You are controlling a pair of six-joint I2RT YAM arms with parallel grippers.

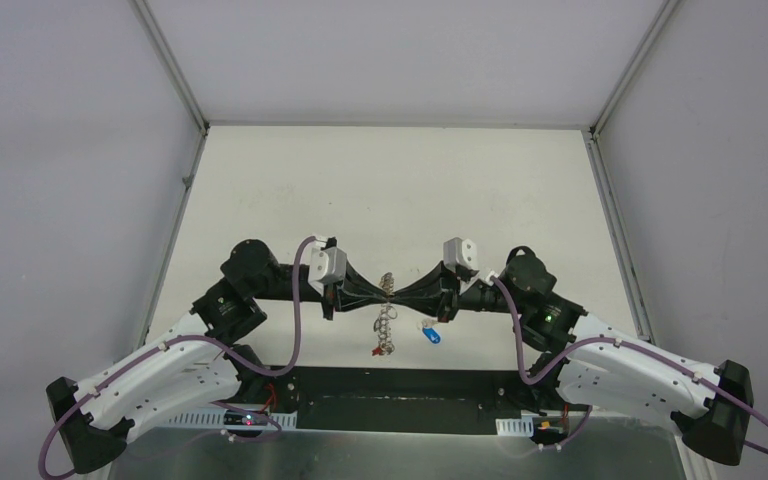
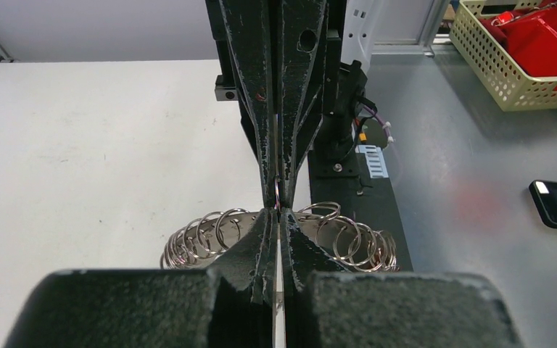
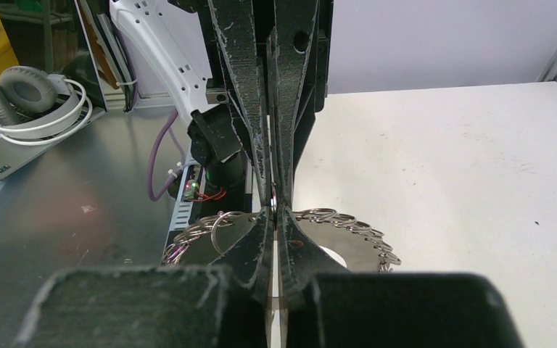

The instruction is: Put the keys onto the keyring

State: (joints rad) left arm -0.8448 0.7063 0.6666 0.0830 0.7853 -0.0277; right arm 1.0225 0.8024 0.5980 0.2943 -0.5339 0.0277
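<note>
One blue-tagged key (image 1: 430,335) near right hand (image 1: 400,294)

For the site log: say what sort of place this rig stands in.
Likely a robotics lab workbench: a white table walled by grey panels, a yellow basket of red bins on a metal bench, and headphones nearby.
</note>
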